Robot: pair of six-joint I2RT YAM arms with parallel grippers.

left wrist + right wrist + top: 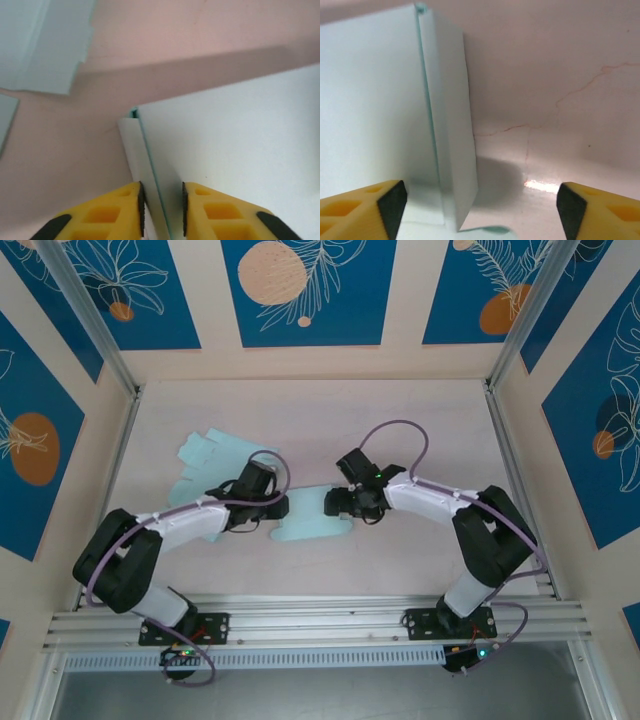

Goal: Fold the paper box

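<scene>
The pale mint paper box (312,517) lies partly folded on the table between the two arms. My left gripper (277,506) is at the box's left end. In the left wrist view the yellow fingers (112,212) of the left gripper (162,202) are pinched close on an upright double wall of the box (240,145). My right gripper (336,504) sits at the box's right end. The right wrist view shows the right gripper (480,205) open wide, with a raised side flap (452,125) of the box (370,100) standing near its left finger, untouched.
Several flat mint paper blanks (215,455) lie behind the left arm, one of them seen at the left wrist view's upper left as the blank (55,45). Aluminium frame posts (120,455) and a rail (310,620) border the pinkish table (420,430).
</scene>
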